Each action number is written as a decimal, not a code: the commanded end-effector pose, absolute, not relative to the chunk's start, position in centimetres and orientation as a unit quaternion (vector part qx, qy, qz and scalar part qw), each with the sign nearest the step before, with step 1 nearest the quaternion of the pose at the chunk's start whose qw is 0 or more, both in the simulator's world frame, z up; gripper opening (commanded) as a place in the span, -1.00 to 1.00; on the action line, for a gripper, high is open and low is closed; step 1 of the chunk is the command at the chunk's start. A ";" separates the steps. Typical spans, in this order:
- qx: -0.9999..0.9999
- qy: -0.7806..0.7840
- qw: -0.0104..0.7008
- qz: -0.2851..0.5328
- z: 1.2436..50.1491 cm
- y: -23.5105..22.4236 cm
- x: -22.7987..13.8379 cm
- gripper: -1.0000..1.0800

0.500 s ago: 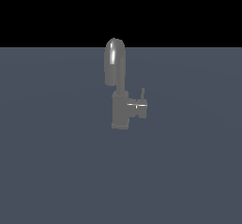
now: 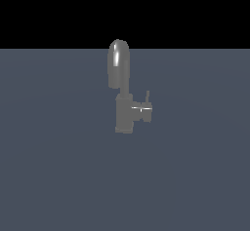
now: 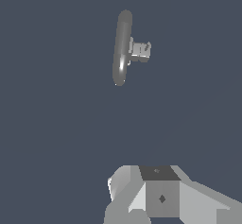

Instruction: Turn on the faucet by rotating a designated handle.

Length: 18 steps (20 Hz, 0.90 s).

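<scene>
Standing alone on a flat slate-grey floor point(image 2: 58, 176), the faucet point(image 2: 123, 113) sits about mid-frame in the exterior view, w/ black background above the horizon. Going left to right in that view: bare floor, then the faucet's upright cylindrical body, w/ the arched gooseneck spout point(image 2: 118, 62) rising from its top and curling over; a bright highlight runs down the curve. Next, a short side stub sticks out from the body toward the exterior view's right, ending in a stubby knob. The handle point(image 2: 147, 97) is a thin short rod standing roughly upright off that knob, much smaller than the spout. Then bare floor again.

No arm visible in the exterior view.

Wrist view looks down on the faucet point(image 3: 122, 48) from above: spout shows as a long narrow shiny oval, w/ the side stub and handle point(image 3: 141, 50) poking out beside it as a small pale block. Gripper point(image 3: 160, 194) is only partly in frame, grey and white housing, well apart from the faucet, touching nothing. Fingertips aren't shown, so can't tell if jaws are spread or closed
</scene>
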<state>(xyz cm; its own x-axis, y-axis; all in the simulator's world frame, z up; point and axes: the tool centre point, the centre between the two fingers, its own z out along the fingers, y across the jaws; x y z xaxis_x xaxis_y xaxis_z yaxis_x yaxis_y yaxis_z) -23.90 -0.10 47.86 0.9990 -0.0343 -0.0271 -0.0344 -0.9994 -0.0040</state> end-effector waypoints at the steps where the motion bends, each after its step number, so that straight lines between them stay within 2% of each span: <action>1: -0.999 0.025 0.010 0.020 47.7 -0.1 -23.3 -1.00; 18: -0.975 0.140 0.122 0.118 45.1 -1.5 -15.2 -1.00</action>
